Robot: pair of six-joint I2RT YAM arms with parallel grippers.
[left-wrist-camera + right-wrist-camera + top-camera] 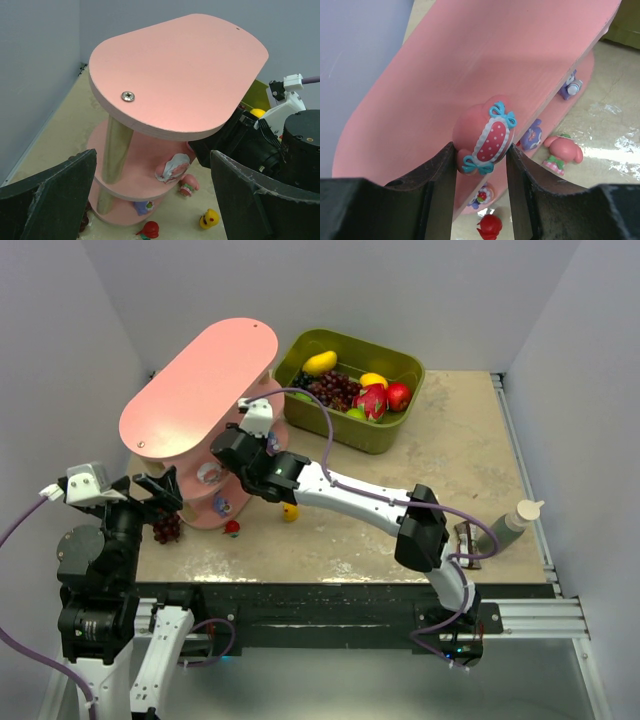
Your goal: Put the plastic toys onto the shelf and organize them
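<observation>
Pink bow-trimmed toy (487,137) is clamped in the right tool (480,157), close by a board of the pink shelf (200,385). Left tool (152,197) stands wide apart, empty, beside the shelf. A yellow toy (290,511) and a red toy (232,528) lie on the counter (450,460) at the shelf's foot.

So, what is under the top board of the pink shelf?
A wooden post, and the right claw holding a pink toy at the middle board. The top board hides the rest of that board.
</observation>
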